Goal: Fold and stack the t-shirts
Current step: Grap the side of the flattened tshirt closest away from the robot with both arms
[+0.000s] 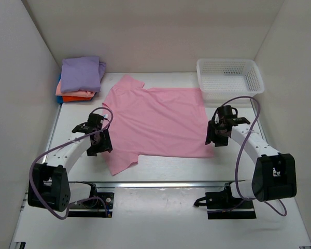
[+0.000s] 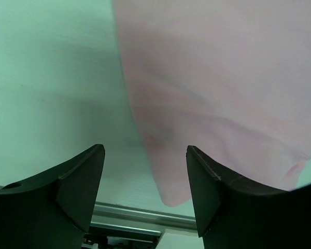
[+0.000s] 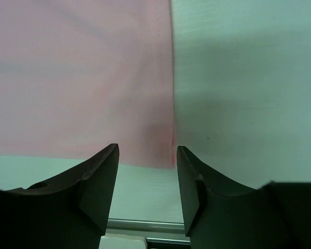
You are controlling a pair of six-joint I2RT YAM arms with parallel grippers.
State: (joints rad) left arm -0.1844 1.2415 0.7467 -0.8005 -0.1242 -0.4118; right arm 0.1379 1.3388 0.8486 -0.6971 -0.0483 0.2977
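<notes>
Since the pink shirt lying flat on the counter is light, limp and floppy, the spread left fingers and right fingers should pinch its near corners.

- A white plastic mesh basket stands upright in the far right corner of the table, just beside the right wall, its open side up.
- The table has a plain white top.
- A silver metal rail runs from left to right along the table's near edge.
- Plain white walls close the scene in on the left, far and right sides.
</notes>
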